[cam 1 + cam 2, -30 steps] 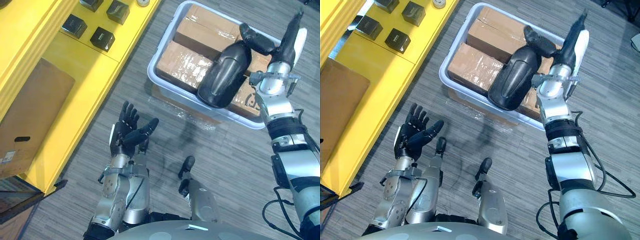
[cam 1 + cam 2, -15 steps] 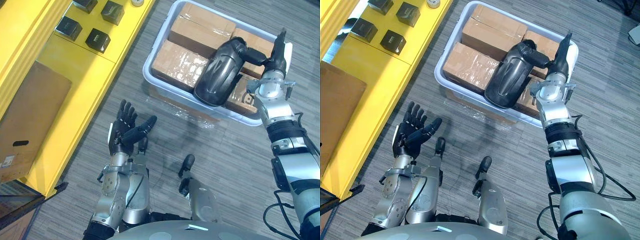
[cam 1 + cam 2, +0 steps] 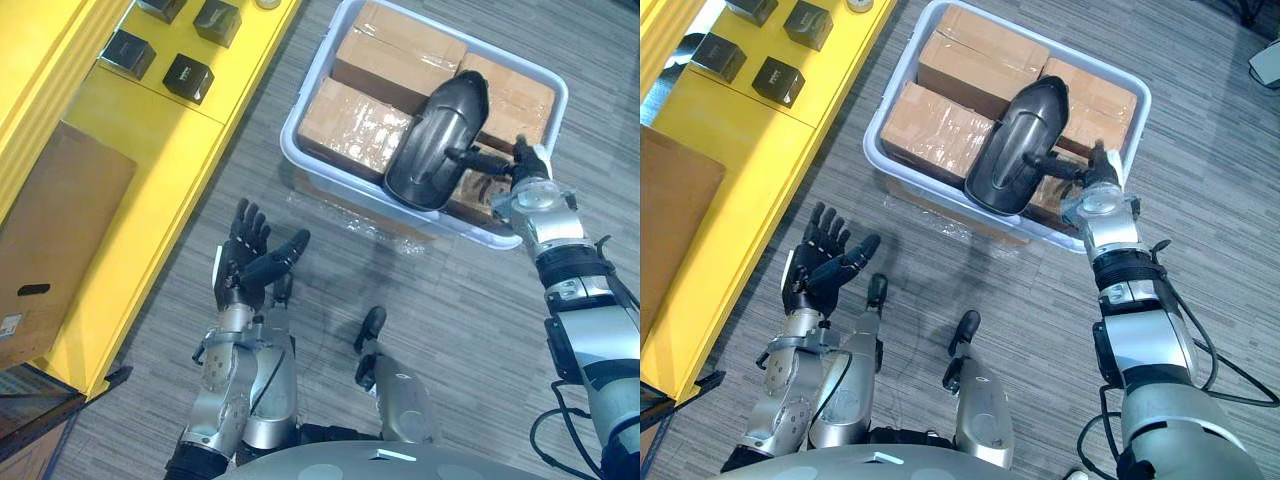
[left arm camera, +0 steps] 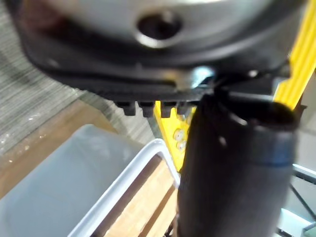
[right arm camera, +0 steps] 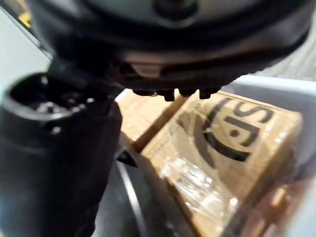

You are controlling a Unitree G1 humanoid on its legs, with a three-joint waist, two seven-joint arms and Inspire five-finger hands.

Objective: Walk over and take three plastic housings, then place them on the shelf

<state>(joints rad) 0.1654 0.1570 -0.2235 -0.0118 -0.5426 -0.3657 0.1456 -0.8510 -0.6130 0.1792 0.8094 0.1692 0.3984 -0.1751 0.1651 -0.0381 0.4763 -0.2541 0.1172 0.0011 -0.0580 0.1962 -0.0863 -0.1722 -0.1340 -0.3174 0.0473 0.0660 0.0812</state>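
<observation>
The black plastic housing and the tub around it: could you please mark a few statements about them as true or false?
1. The black housing lies on the cardboard boxes inside the tub. True.
2. The tub stands on the yellow shelf. False: it stands on the floor beside the shelf.
3. The left hand is open and holds nothing. True.
4. The right hand hangs over the yellow shelf. False: it is at the housing, over the tub.
5. Small black boxes sit on the yellow shelf. True.
</observation>
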